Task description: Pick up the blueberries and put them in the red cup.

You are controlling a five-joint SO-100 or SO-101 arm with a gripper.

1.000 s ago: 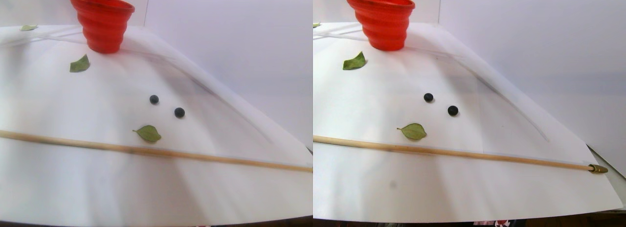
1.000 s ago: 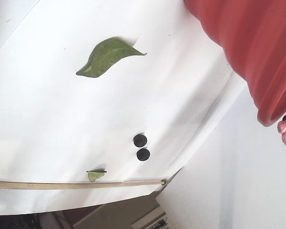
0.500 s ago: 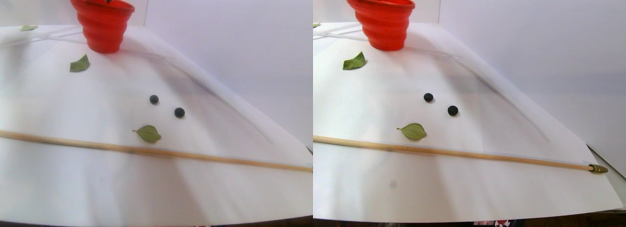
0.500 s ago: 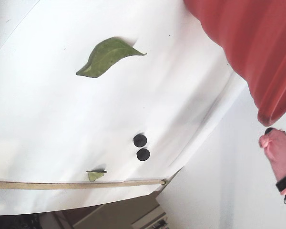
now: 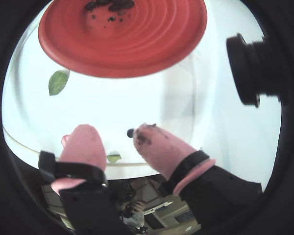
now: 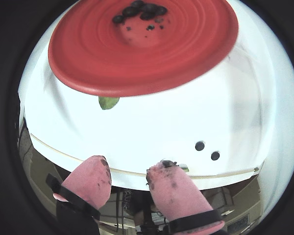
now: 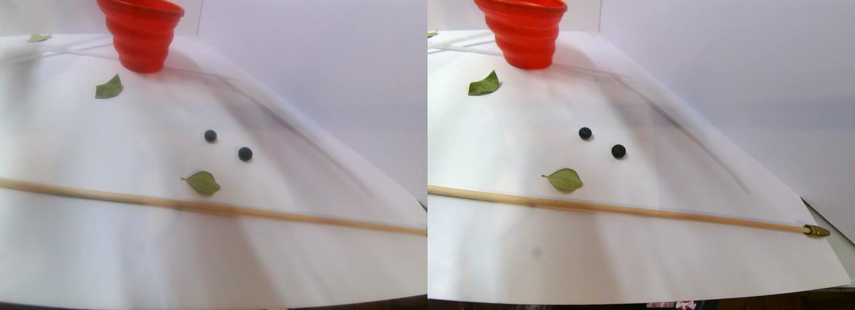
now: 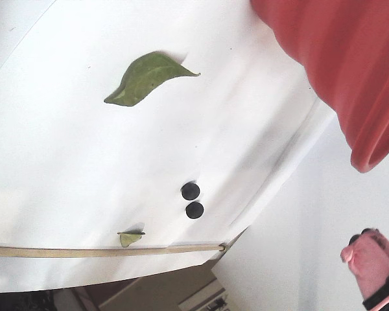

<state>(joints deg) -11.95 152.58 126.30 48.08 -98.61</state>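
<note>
Currently the gripper (image 6: 129,174) is seen spread open, empty, pink fingertips (image 5: 83,142) smeared dark, held above the red cup (image 6: 142,46). Several blueberries (image 6: 139,11) are seen at the cup's bottom. Two more berries (image 7: 228,144) are left mid-sheet on the white paper (image 7: 100,256), between the cup at its far edge and the wooden stick (image 7: 200,206).

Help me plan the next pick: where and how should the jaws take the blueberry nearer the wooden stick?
Probably from straight above, jaws straddling the widest part of the nearer blueberry. It is round and sits alone on flat white paper; close across the line joining the two blueberries so nothing is nudged.
</note>
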